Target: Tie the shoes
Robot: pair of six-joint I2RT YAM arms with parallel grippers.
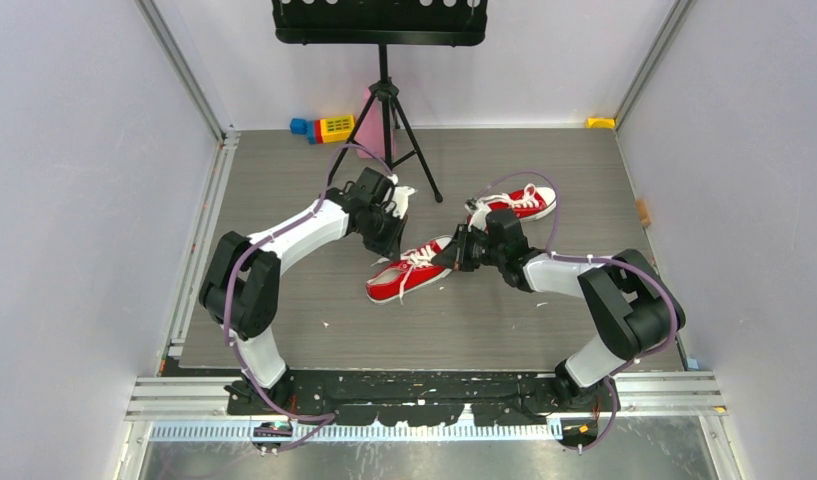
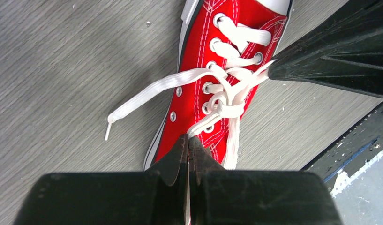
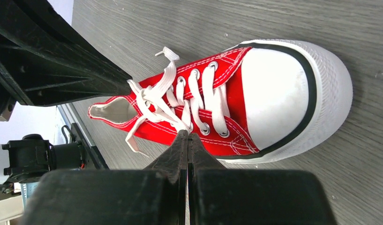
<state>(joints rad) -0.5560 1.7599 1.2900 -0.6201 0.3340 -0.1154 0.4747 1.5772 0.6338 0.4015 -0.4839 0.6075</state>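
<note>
Centrally, left hand (image 2: 188, 138) and right hand (image 3: 188, 135) pinch laces (image 2: 227, 101) on shoe (image 1: 404, 275).

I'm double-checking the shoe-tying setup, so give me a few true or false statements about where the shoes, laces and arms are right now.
1. The left arm and the right arm both work on the near shoe. True.
2. The left arm's jaws stand wide open. False: they are shut on the white lace.
3. One lace end lies loose on the table. True.
4. The other shoe sits beside the left arm's base. False: it lies farther back on the right, behind the right arm's jaws.
5. A tripod stand stands behind the shoes. True.
</note>
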